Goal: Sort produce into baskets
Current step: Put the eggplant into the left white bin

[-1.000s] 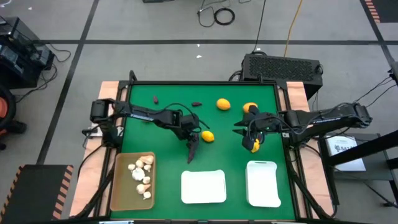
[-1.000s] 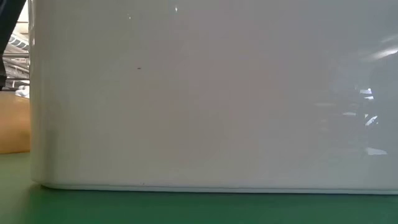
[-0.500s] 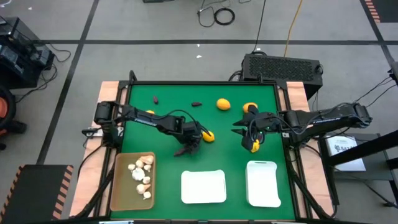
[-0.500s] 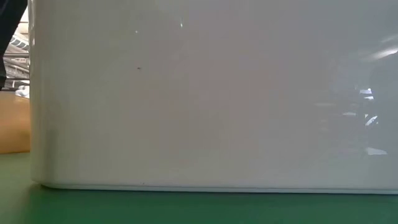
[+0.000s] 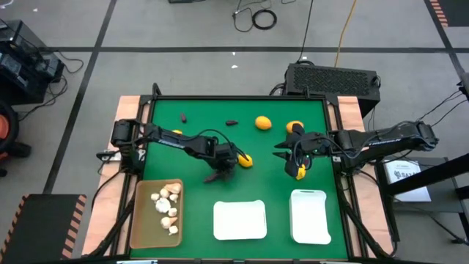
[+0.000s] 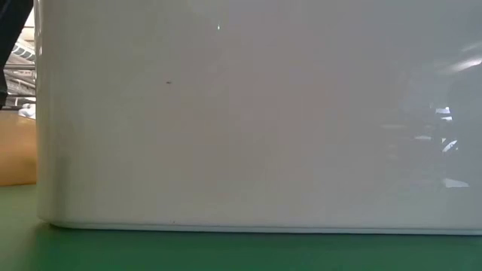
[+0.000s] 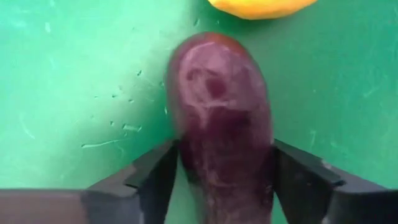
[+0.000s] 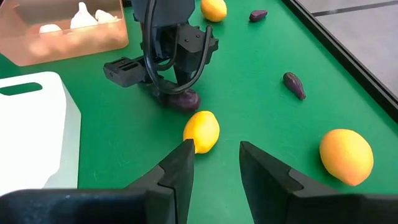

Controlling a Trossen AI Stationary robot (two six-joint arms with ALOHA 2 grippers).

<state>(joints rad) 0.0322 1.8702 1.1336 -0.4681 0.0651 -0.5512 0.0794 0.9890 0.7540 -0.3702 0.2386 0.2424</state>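
High view: left claw [image 5: 220, 174] down on green table [image 5: 198, 198], yellow fruit [image 5: 245, 160] just beside; right claw [image 5: 300, 170] over table, something yellow beneath its arm.

Low view: only white basket wall [image 6: 256, 120].

Left wrist: fingers [image 7: 152, 177] either side of purple piece [image 7: 221, 118], touching.

Right wrist: right claw [image 8: 216, 163] partly open, grip hard to tell; tan basket [image 8: 62, 37] beyond.

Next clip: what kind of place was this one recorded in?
Probably a robotics lab or workshop rather than a kitchen: a green-topped table stands on a bare grey floor with loose cables and a black equipment box behind it.
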